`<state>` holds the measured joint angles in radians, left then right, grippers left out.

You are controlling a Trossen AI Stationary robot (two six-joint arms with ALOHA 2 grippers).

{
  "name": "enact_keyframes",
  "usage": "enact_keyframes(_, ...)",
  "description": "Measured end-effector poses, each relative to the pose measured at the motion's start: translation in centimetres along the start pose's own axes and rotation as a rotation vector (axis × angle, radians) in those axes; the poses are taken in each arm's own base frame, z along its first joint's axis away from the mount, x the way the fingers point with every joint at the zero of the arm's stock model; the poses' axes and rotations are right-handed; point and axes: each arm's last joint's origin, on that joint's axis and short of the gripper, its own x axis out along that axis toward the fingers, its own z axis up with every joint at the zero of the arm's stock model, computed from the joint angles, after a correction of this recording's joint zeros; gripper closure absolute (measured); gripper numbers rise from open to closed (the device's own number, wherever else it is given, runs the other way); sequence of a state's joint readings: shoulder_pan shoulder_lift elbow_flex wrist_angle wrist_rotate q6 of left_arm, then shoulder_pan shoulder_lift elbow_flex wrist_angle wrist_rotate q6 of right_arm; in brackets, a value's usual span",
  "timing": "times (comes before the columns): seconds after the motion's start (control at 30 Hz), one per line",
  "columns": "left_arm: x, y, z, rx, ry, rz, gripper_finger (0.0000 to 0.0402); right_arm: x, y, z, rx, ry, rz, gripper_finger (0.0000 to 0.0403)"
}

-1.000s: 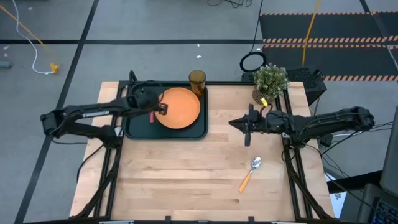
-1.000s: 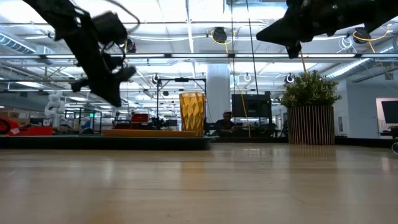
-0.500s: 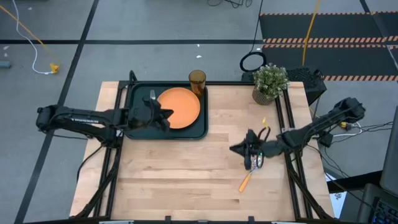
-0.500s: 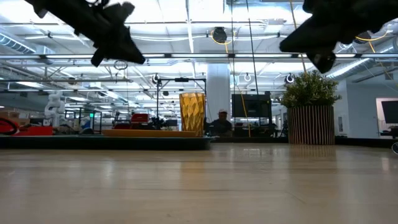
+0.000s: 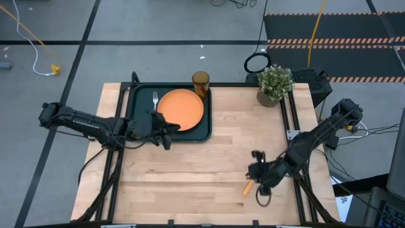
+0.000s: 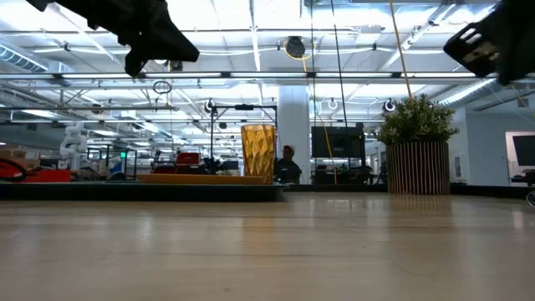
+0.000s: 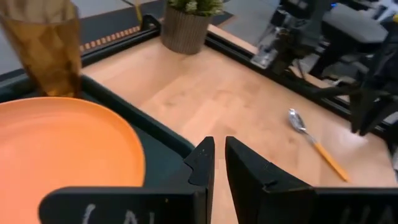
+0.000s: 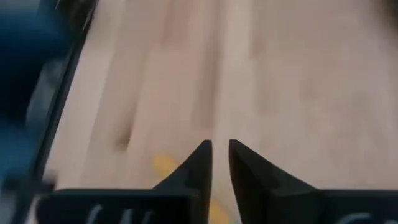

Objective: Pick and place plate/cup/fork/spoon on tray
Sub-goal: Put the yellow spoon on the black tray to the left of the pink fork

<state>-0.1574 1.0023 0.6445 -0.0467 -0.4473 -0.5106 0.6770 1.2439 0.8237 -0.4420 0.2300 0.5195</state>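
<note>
On the bench (image 5: 190, 183), seen from above, the dark tray (image 5: 136, 130) is set toward ten o'clock of the wooden top. The orange plate (image 5: 183, 109) is laid in the tray's three o'clock half, and the fork (image 5: 155, 100) is laid on the tray floor just beside the plate, at its nine o'clock side. The amber cup (image 5: 200, 81) is stood at the tray's one o'clock corner, touching or nearly touching the plate's rim. A potted plant (image 5: 274, 83) is placed at the bench's one o'clock corner, well apart from the tray. The spoon (image 7: 311, 138) is left on bare wood toward four o'clock; from above only its orange handle is seen beneath the right claw (image 5: 258, 183), whose fingers are held a narrow slit apart, gripping nothing. The left claw (image 5: 166, 132) is held over the tray's six o'clock rim, fingers narrowly parted and empty.
</note>
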Motion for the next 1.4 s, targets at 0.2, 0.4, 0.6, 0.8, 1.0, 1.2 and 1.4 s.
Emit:
enact_keyframes(0.2, 0.1, -1.0, -0.9, 0.034, 0.038, -0.034, 0.0362, 1.3, 0.5, -1.7, -0.268, 0.206, 0.067, 0.0292)
enact_keyframes(0.4, 0.5, -2.1, -2.0, 0.016, 0.074, -0.062, 0.0362, 1.9, 0.0, -2.3, -0.42, 0.295, 0.052, 0.0234)
enact_keyframes(0.6, 1.2, -3.6, -3.2, 0.011, 0.082, -0.115, 0.0362, 2.8, -0.4, -2.5, -0.586, 0.336, 0.044, 0.02)
enact_keyframes(0.8, 2.2, -5.4, -4.1, 0.022, 0.037, -0.189, 0.0362, 4.2, -0.9, -3.3, -0.724, 0.414, 0.053, 0.0205)
enact_keyframes(1.0, 3.0, -6.7, -4.5, 0.082, -0.045, -0.254, 0.0362, 5.3, -1.3, -4.3, -0.776, 0.486, 0.076, 0.0228)
enact_keyframes(1.2, 3.1, -6.9, -4.4, 0.126, -0.076, -0.265, 0.0362, 5.6, -1.5, -4.8, -0.82, 0.489, 0.086, 0.027)
enact_keyframes(1.4, 3.1, -7.0, -4.2, 0.171, -0.098, -0.263, 0.0362, 5.6, -1.6, -5.0, -0.844, 0.492, 0.1, 0.0348)
